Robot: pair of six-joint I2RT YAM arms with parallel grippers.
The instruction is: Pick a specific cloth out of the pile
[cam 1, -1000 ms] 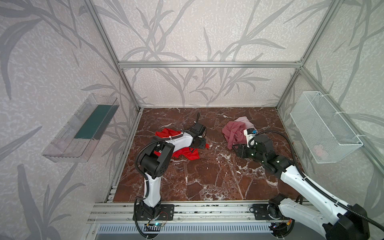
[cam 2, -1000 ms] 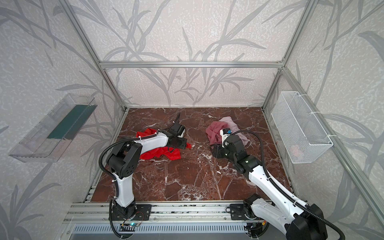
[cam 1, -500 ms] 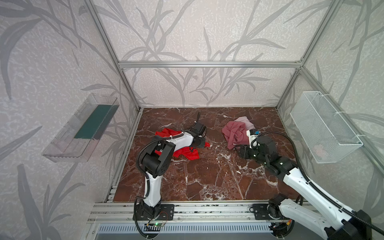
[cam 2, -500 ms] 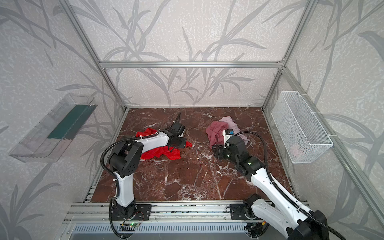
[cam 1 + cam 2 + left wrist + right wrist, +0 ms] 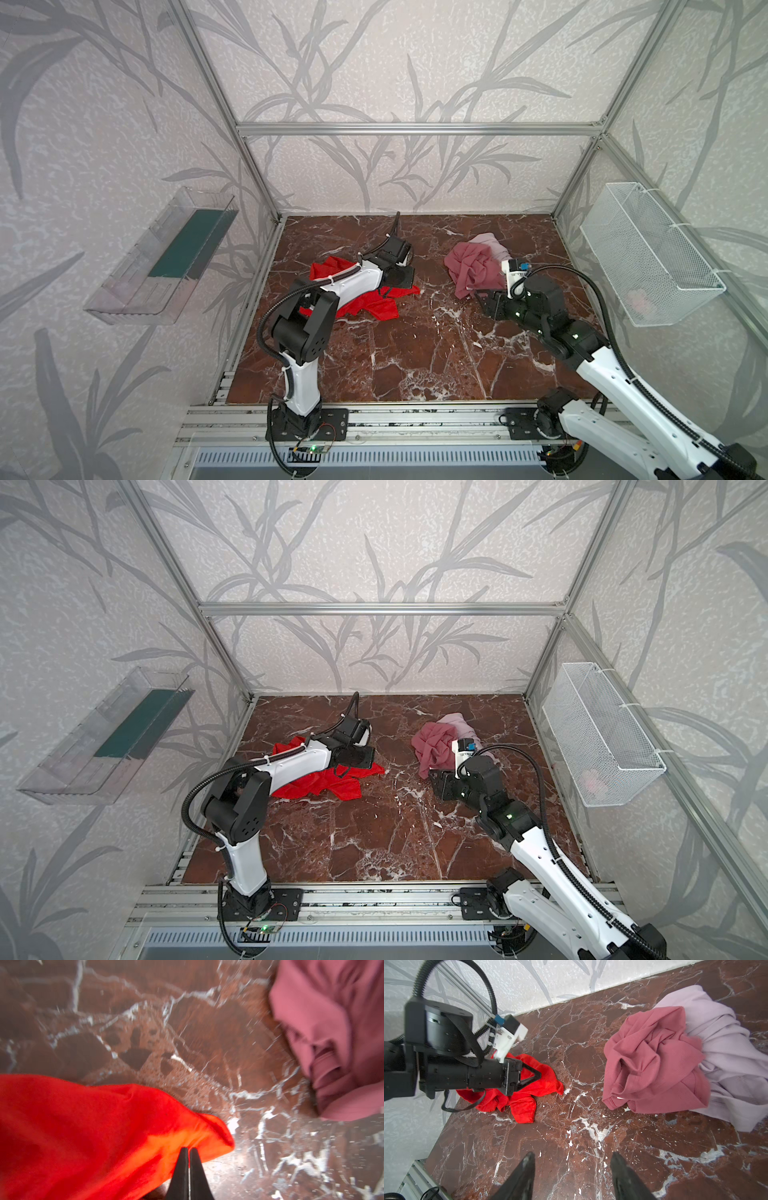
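Reddish-brown marble flooring [image 5: 415, 357] is filling the base of our leaf-papered cell, and the change on it is with our left arm. A second ago the left gripper [image 5: 188, 1149] was standing partly spread over the bright red cloth [image 5: 376, 306], a thin fabric with a slight sheen. Now its black fingers are pressing together, and red fabric is lying loose beneath the tips. We are reading that as an empty gripper above the cloth's edge. The bright red cloth is lying on the left part of the floor, well apart from the pile [image 5: 478, 266], so we are judging the sorting done and opening the left gripper as the step to come.

In that pile, the dusty rose-pink ribbed cloth [image 5: 652, 1059] is resting crumpled against the pale pink-white cloth [image 5: 724, 1047] behind it. Our right gripper [image 5: 572, 1155] is hovering well above the floor just beside the rose cloth, as it was a second ago, fingers spread and gripping nothing.

A white wire basket [image 5: 648, 257] is hanging on the right wall and a clear plastic tray [image 5: 166, 257] on the left wall.

In both top views our own left forearm is covering much of the red fabric. A loose black cable [image 5: 467, 1105] is drooping under that wrist, touching the cloth or nearly so. We are thinking it could snag the fabric as the arm moves.
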